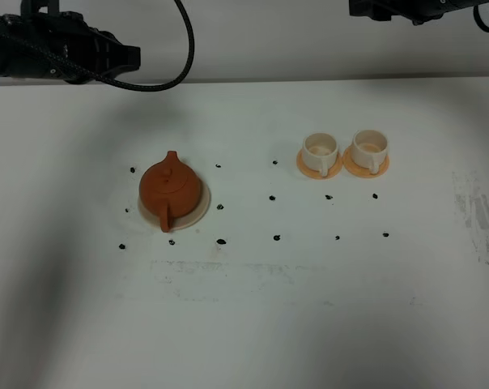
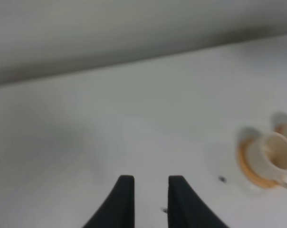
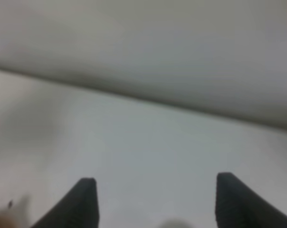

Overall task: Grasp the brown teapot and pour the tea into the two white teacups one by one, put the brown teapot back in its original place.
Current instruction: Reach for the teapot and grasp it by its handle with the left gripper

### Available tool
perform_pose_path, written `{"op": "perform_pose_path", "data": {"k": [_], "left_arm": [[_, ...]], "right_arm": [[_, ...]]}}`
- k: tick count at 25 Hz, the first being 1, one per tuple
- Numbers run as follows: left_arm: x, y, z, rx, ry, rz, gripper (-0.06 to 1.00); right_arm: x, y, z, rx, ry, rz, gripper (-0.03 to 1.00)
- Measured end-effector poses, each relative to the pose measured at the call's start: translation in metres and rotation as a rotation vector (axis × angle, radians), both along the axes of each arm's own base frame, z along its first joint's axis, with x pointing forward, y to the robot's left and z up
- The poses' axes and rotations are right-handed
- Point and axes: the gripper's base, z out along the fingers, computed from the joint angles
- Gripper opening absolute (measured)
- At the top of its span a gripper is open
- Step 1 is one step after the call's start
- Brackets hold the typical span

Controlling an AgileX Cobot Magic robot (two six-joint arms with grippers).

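Note:
The brown teapot (image 1: 170, 186) sits upright on the cream coaster (image 1: 197, 209) at the left middle of the table, its handle toward the front. The two white teacups (image 1: 319, 149) (image 1: 369, 147) stand side by side on orange saucers at the right back. My left gripper (image 2: 151, 190) is empty, its jaws a little apart, high over the back left of the table. Both teacups show in the left wrist view, one only partly. My right gripper (image 3: 155, 194) is wide open and empty over bare table. The teapot's edge shows at the bottom left of the right wrist view.
The left arm (image 1: 66, 49) hangs over the table's back left and the right arm (image 1: 423, 8) over the back right. Small black marks (image 1: 221, 241) dot the white table (image 1: 244, 324) around the teapot and cups. The orange saucers (image 1: 303, 166) (image 1: 350, 168) lie close together.

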Motion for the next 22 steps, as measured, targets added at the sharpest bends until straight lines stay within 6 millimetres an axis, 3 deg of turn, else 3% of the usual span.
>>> {"op": "perform_pose_path", "data": {"k": [2, 10, 16, 22], "left_arm": [[-0.012, 0.002, 0.002, 0.052, -0.05, 0.037, 0.15], [-0.059, -0.005, 0.003, 0.236, -0.243, 0.202, 0.15], [-0.084, -0.029, -0.001, 0.278, -0.314, 0.21, 0.15], [-0.093, -0.048, -0.005, 0.267, -0.296, 0.133, 0.15]], "right_arm": [[-0.013, -0.001, 0.011, -0.029, -0.061, -0.025, 0.5], [-0.075, -0.01, 0.016, -0.07, -0.189, -0.124, 0.5], [-0.143, -0.018, 0.031, -0.065, -0.246, -0.139, 0.5], [-0.211, -0.025, 0.042, -0.052, -0.295, -0.127, 0.5]]}}
